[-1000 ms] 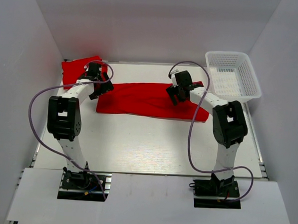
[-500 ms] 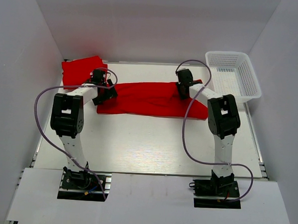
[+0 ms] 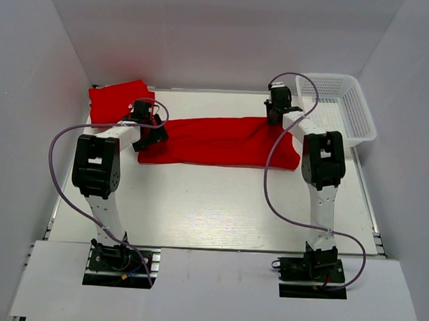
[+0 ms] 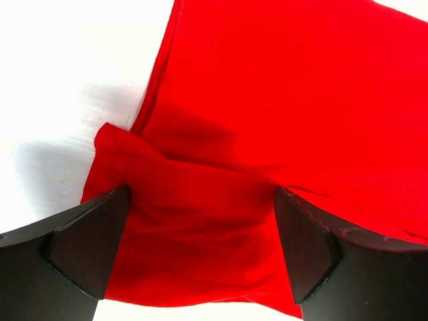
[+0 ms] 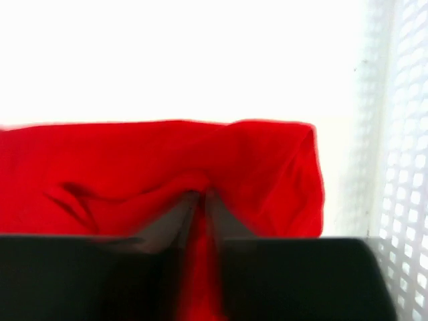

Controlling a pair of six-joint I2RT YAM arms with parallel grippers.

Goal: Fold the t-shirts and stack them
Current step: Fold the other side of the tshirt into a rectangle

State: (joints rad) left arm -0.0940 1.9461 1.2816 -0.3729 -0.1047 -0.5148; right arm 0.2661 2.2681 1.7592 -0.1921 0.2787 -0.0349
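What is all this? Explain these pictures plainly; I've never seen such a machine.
Two robot arms are bolted to a white table, each ending in a two-finger pincer. The wide picture looks down from above and behind them; the other two come from a camera on each wrist. On the table lie a long red shirt, a folded red shirt far left, and a white mesh basket far right. The left pincer is open, its fingers either side of the long shirt's end. The right pincer is pinched shut on the cloth of the other end.
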